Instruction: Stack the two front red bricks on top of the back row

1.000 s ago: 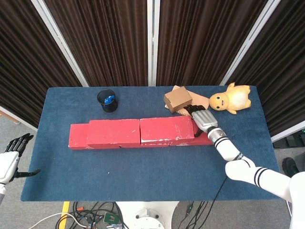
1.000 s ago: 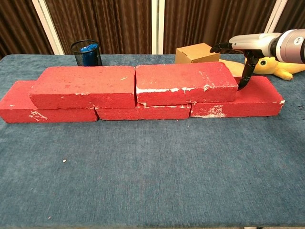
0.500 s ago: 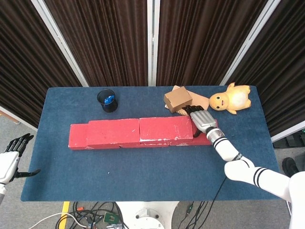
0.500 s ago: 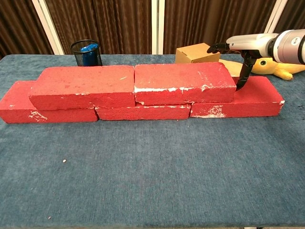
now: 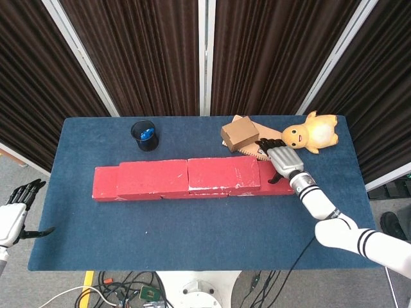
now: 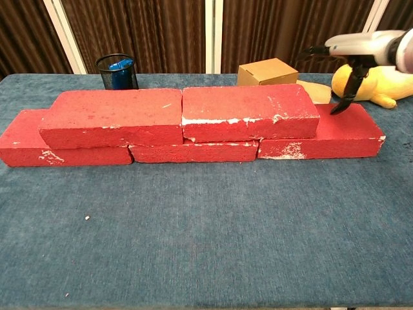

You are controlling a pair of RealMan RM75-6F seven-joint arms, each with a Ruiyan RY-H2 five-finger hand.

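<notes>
Two red bricks lie on top of the back row: the left upper brick [image 5: 152, 177] [image 6: 113, 116] and the right upper brick [image 5: 223, 173] [image 6: 248, 111], end to end and touching. Under them sits the bottom row [image 6: 193, 152], its right brick [image 5: 277, 187] [image 6: 342, 131] sticking out at the right end. My right hand [image 5: 282, 160] [image 6: 356, 57] hovers above that right brick, clear of the upper brick's end, fingers apart and holding nothing. My left hand [image 5: 14, 213] hangs open off the table's left edge, seen only in the head view.
A black mesh cup [image 5: 145, 135] [image 6: 117, 71] with something blue inside stands behind the bricks at the left. A cardboard box [image 5: 239, 133] [image 6: 266, 71] on a tan sheet and a yellow plush toy [image 5: 311, 133] [image 6: 374, 87] sit behind my right hand.
My right hand has drawn back to the right and risen, leaving the end of the right upper brick. That brick slid slightly left against its neighbour. The left hand has not moved.
</notes>
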